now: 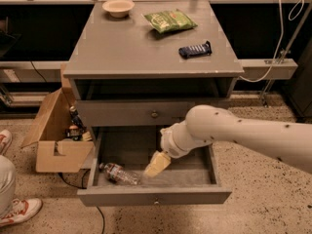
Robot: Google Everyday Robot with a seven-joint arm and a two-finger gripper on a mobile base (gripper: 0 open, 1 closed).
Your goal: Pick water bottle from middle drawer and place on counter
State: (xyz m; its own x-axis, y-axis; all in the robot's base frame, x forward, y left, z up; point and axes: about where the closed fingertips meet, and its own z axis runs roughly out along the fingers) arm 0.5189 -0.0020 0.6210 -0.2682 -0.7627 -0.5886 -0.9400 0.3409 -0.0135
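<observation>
Water bottle [117, 173]: lying on its side, near-left in the middle drawer [195, 195]. Gripper [153, 167]: hanging just right of it; open or closed, cannot tell. Risk: round crinkly body likely rolling leftward or slipping out under an off-centre pinch. Counter [146, 48]: sitting above, farther back

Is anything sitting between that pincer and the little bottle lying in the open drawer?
Nothing visible does. The pincer hangs low inside the open drawer, close beside the water bottle lying near the drawer's front, and only bare drawer floor shows between them.
</observation>
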